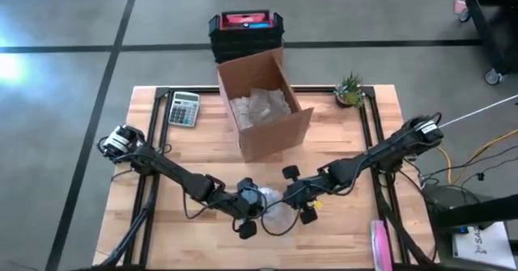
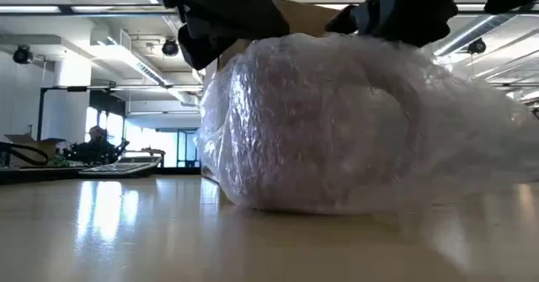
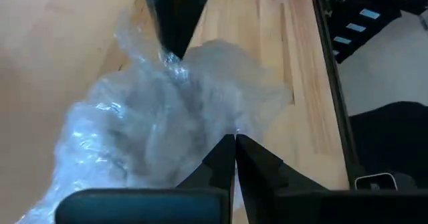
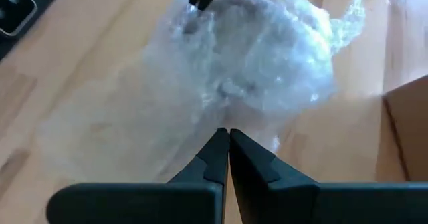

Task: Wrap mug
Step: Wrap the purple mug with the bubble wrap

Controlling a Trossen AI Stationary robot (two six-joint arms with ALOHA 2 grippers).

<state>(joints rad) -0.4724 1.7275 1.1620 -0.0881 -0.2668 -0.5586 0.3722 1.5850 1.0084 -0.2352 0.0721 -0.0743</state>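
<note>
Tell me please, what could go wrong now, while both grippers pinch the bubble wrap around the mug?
1. The left gripper and right gripper each pinch only a thin edge of the bubble wrap; the film may slip out and the wrap may open.
2. If they pull in opposite directions, the wrap might tear or the bundle could roll on the table.
3. The cardboard box stands close; a wide swing might bump it.

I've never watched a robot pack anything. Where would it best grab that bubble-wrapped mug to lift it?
Probably from above, pinching the loose flap of the bubble wrap lying flat on the table, or straddling the wrapped mug across its rounded middle; the bundle rests on its side, so its top is exposed.
</note>
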